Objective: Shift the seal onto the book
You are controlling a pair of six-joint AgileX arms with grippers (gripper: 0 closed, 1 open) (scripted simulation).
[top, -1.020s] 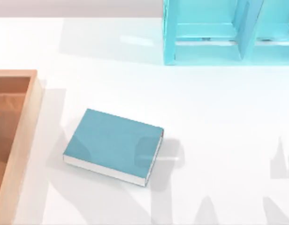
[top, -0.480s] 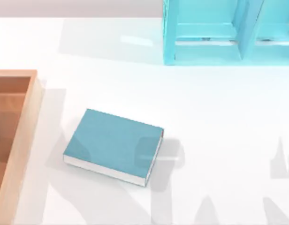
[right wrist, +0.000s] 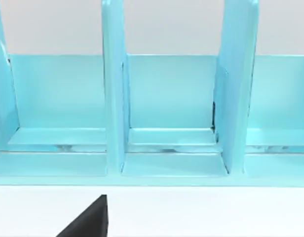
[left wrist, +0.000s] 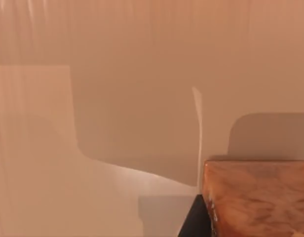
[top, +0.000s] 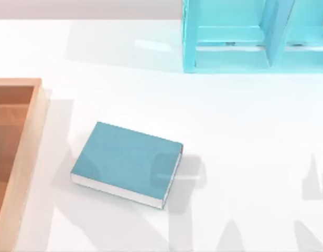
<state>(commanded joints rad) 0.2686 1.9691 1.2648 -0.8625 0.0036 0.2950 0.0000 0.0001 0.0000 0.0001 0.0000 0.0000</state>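
Observation:
The seal [left wrist: 258, 197], mottled orange-red and amber-brown, looms close in the left wrist view, inside the wooden box. A black part of my left gripper [left wrist: 192, 221] sits right against the seal's side. The book [top: 126, 163] is a thick teal hardback with white page edges and a small red mark at its right corner. It lies flat on the white table, left of centre in the top view, with nothing on its cover. A black part of my right gripper [right wrist: 88, 219] shows in the right wrist view, facing the shelf unit above the table.
An open wooden box [top: 26, 152] stands at the table's left edge, close to the book. Its inner walls [left wrist: 117, 98] surround the seal. A light-blue shelf unit [top: 245, 42] with upright dividers [right wrist: 112, 98] stands at the back right.
A dark piece of my left arm at the top view's left edge, over the wooden box, has slipped almost wholly out of that view. The book has not moved.

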